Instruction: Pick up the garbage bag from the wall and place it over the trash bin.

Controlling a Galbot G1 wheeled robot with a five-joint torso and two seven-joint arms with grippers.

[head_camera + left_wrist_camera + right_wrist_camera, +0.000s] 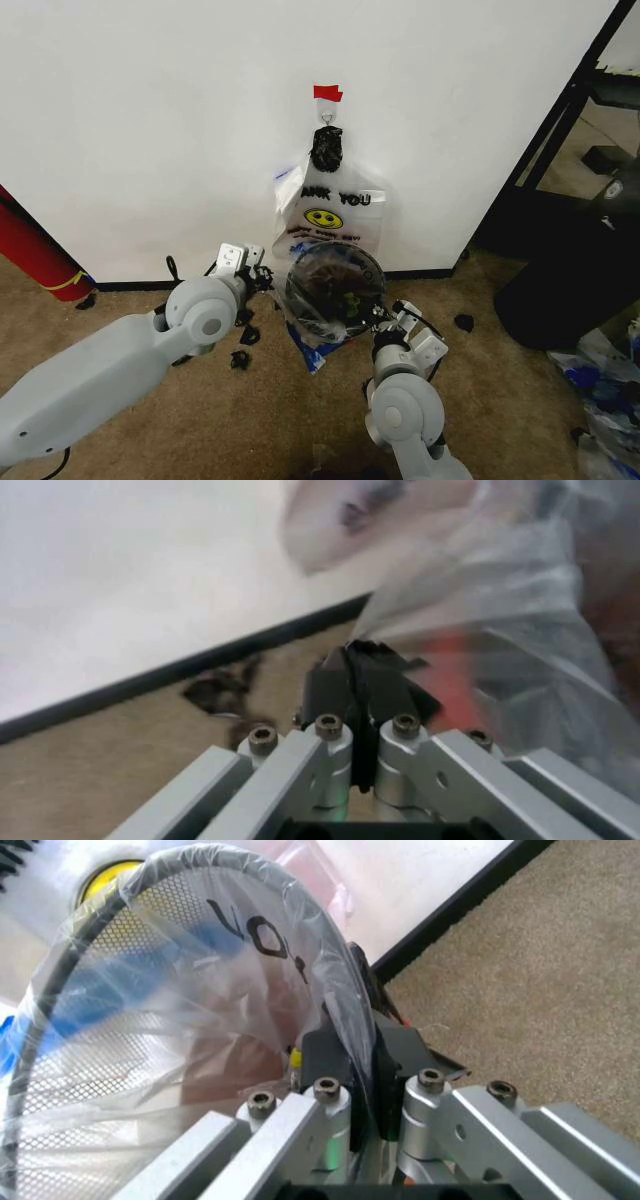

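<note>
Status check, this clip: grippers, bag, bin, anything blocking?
Left gripper shut on garbage bag. Right gripper shut on bag film at trash bin rim. Bag top over bin rim.

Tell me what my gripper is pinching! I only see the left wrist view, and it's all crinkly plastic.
Observer: Your left gripper seems to pinch the edge of the garbage bag, whose top is over the rim of the trash bin.
Operator: Where's the trash bin?
Observer: The trash bin is just to the right of your gripper, standing upright with its opening facing up.
Operator: What's the other arm doing?
Observer: The right gripper is shut on the bin's rim, with clear plastic stretched over it.
</note>
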